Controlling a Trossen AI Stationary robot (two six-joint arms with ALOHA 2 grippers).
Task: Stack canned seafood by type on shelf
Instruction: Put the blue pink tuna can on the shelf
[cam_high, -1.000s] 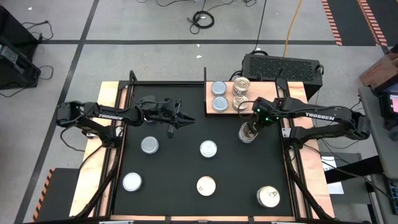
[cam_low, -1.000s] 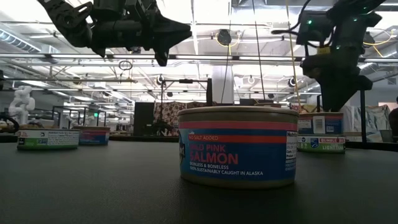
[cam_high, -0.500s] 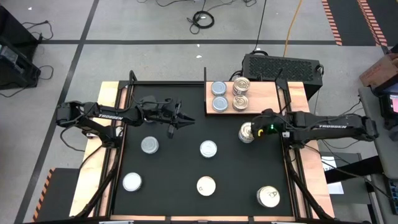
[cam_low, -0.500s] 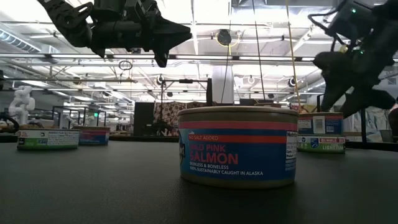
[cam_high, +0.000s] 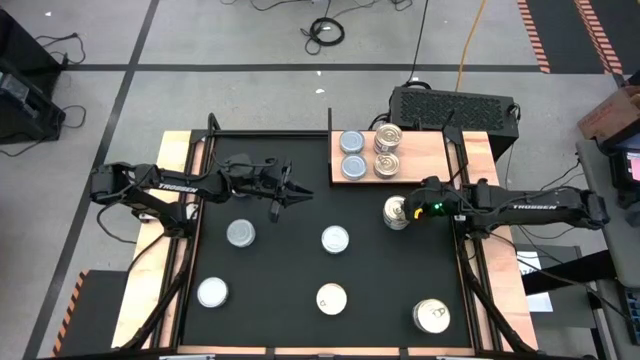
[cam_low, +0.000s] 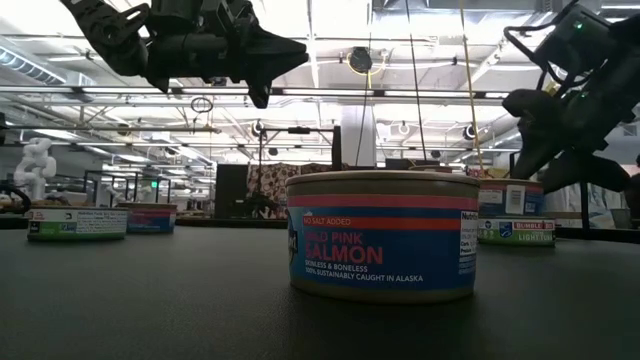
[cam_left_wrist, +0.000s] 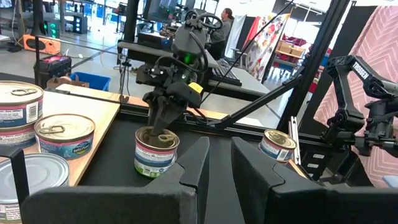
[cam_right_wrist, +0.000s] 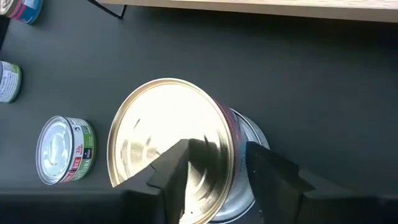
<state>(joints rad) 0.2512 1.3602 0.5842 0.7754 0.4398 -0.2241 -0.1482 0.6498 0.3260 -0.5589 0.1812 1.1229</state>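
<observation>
The right end effector (cam_high: 408, 210) is down on a small round tin with a gold pull-tab top (cam_high: 395, 212). This tin sits on top of another tin, which stands on the large black mat (cam_high: 290, 265) covering the counter, just off the near edge of the light natural-wood rectangular shelf board (cam_high: 425, 155), near its right-hand half. From the right wrist view the tin's gold top fills the space under the end effector and its rim runs beneath it. The pictures do not settle whether the end effector is clamped on the tin or merely resting over it. The shelf lies at the far right of the counter and carries at least five tins, one gold-topped tin being stacked on another. The two plain silvery-blue tops (cam_high: 352, 154) are on its left part and the two gold pull-tab tops (cam_high: 387, 150) sit just beside them, further right. Six more tins lie well apart on the mat, one partly hidden under the left arm: silvery ones at (cam_high: 240, 233), (cam_high: 335, 239) and (cam_high: 212, 292), a cream-topped one (cam_high: 331, 298), and a larger-looking cream one (cam_high: 432, 316) near the front right corner. The left end effector (cam_high: 292, 192) hangs above the mat's far left part, touching nothing, its two dark fingers (cam_left_wrist: 196, 163) only slightly apart with nothing between them.
</observation>
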